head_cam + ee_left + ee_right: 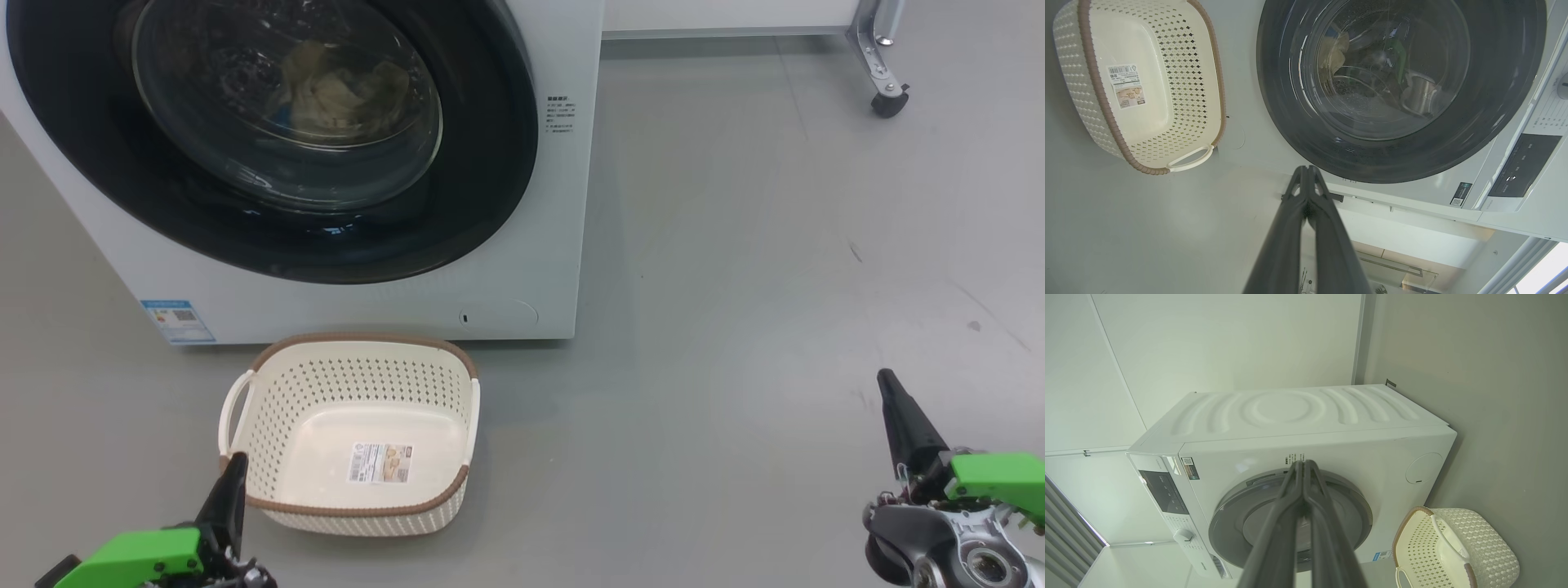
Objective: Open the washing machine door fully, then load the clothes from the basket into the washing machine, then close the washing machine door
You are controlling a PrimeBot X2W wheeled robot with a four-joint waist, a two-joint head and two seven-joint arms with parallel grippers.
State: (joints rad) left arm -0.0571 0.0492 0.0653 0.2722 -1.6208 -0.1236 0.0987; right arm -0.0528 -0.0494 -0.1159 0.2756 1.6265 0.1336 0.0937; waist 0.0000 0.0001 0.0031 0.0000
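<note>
One washing machine [563,163] fills the upper left of the head view. Its single round door [490,180] sits flush against the front. Pale clothes [343,94] lie bunched behind the glass, and their number cannot be told. One cream basket [359,343] stands at lower centre-left, just in front of the machine, its bare floor showing one label [380,462]. There are two grippers: the left gripper [235,469] at lower left and the right gripper [888,384] at lower right. Both have their jaws pressed together, gripping nothing.

No lettering is legible. The washing machine [563,245] bears small print [560,113] beside its door [490,163] and a blue-white sticker [177,320] at its lower corner; the basket [359,516] before it holds a barcode label [380,462].
</note>
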